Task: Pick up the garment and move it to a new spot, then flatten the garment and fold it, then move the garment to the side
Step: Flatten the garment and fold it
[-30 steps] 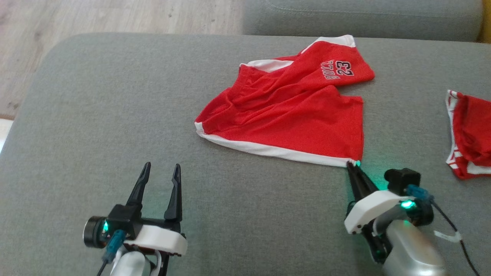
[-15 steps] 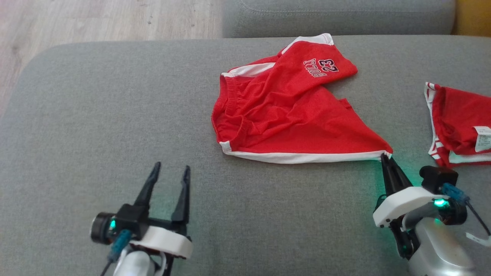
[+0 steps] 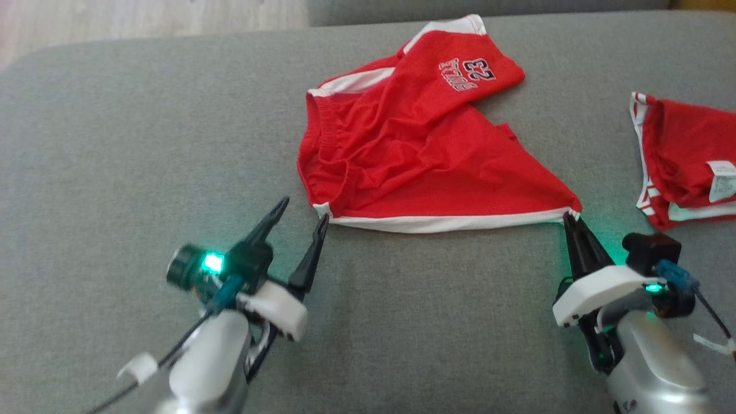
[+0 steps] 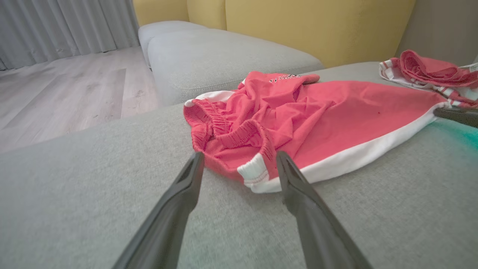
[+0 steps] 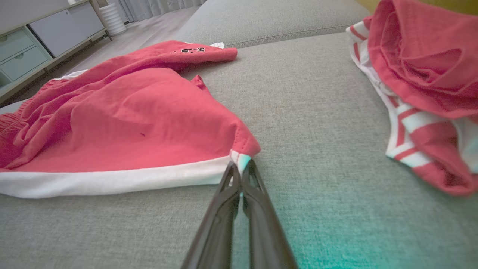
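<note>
Sofa seat point(image 3: 115, 144): grey woven upholstery with a coarse weave and a rounded far-left corner. The head view's framing has shifted since a second ago, so less pale plank floor point(image 3: 144, 17) shows beyond the seat. This is camera motion, not the seat moving.

Shorts point(image 3: 425, 167): red knit mesh, crumpled, lying on the seat right of centre. A second ago the near edge sloped and the cloth sat bunched. Now the white band point(image 3: 448, 221) along that edge runs nearly straight, and the right end is drawn out to a sharp point. The left side is still rumpled in soft folds. The ribbed elastic waistband point(image 4: 239, 136) is gathered and curled over. The upper leg is folded across, with a dark "23" print point(image 3: 482, 69) facing up.

Second garment point(image 3: 684, 155): red with white stripes, heaped at the seat's right edge, well apart from the shorts. More of it is in frame than before, including a white label point(image 3: 721, 179).

Left claw point(image 3: 305, 209): its two dark tapered fingers are spread wide and hold nothing. A second ago it sat low and well clear of the cloth. It has since come forward, and its tips now straddle the near-left corner of the shorts point(image 4: 336, 123), just beside the band end. I cannot tell whether they touch.

Right claw point(image 3: 569, 217): its fingers are pressed together, pinching the pointed right corner of the white band point(image 5: 112, 183), as they did a second ago. Seen from the right wrist, the claw point(image 5: 241, 166) grips only the very tip of the cloth.
</note>
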